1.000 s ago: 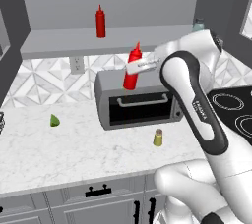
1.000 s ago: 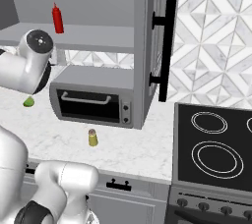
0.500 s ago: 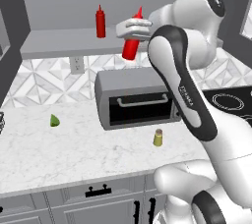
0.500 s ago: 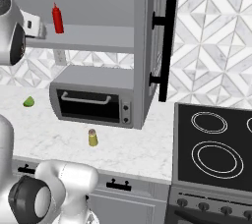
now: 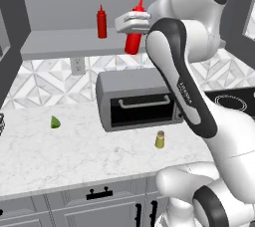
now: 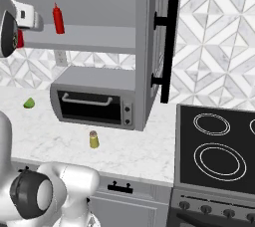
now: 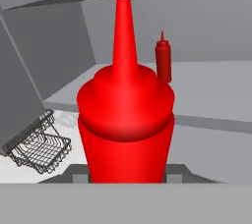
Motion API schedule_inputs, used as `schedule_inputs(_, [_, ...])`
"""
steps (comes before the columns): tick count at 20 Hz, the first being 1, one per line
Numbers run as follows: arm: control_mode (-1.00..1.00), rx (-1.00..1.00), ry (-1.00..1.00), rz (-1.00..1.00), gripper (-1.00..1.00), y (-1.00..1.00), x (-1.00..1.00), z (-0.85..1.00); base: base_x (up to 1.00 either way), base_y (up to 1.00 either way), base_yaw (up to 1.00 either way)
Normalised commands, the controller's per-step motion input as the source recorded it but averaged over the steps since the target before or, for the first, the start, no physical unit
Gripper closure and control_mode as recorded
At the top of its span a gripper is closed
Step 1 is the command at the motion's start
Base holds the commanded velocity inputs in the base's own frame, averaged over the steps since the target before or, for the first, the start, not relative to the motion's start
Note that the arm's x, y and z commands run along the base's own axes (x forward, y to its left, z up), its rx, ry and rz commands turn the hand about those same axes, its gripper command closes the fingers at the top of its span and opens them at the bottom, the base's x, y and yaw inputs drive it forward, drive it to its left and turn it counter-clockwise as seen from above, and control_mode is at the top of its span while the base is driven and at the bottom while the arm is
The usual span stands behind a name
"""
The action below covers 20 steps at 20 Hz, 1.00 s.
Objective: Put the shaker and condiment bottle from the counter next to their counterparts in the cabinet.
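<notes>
The fingers (image 5: 132, 23) are closed on the condiment bottle (image 5: 134, 33), gripping it around its upper body, in the upper middle of the left base frame. The bottle is upright with its nozzle up, held at shelf height in front of the cabinet (image 5: 60, 42); whether its base touches the shelf is hard to tell from this angle. In the hand frame the condiment bottle (image 7: 126, 125) takes up the centre, and the second red bottle (image 7: 164, 61) stands upright on the shelf behind it, right of centre. In the left base frame that second red bottle (image 5: 101, 22) sits left of the held one, near it but apart.

The shaker (image 5: 160, 139) stands on the counter (image 5: 74, 156) in the lower middle of the left base frame, just in front of the toaster oven (image 5: 137, 99). A small green lime wedge (image 5: 55, 121) lies on the counter at the left. A wire basket (image 7: 39, 144) shows at the lower left of the hand frame. The open cabinet door (image 6: 162, 47) and the stovetop (image 6: 216, 146) sit at the right of the right base frame.
</notes>
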Motion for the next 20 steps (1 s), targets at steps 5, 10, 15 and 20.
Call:
schedule_inputs(5, [-1.0,-0.14,-0.16,-0.04,1.0,0.0,0.26,0.0,0.0,0.0,0.0])
schedule_inputs(10, [-1.0,-0.04,-0.04,-0.04,1.0,0.0,0.33,0.0,0.0,0.0,0.0])
schedule_inputs(15, [-1.0,0.0,0.0,0.0,1.0,0.02,0.27,0.0,0.0,0.0,0.0])
schedule_inputs(20, [-1.0,0.0,0.03,0.0,1.0,0.17,0.24,0.0,0.0,0.0,0.0])
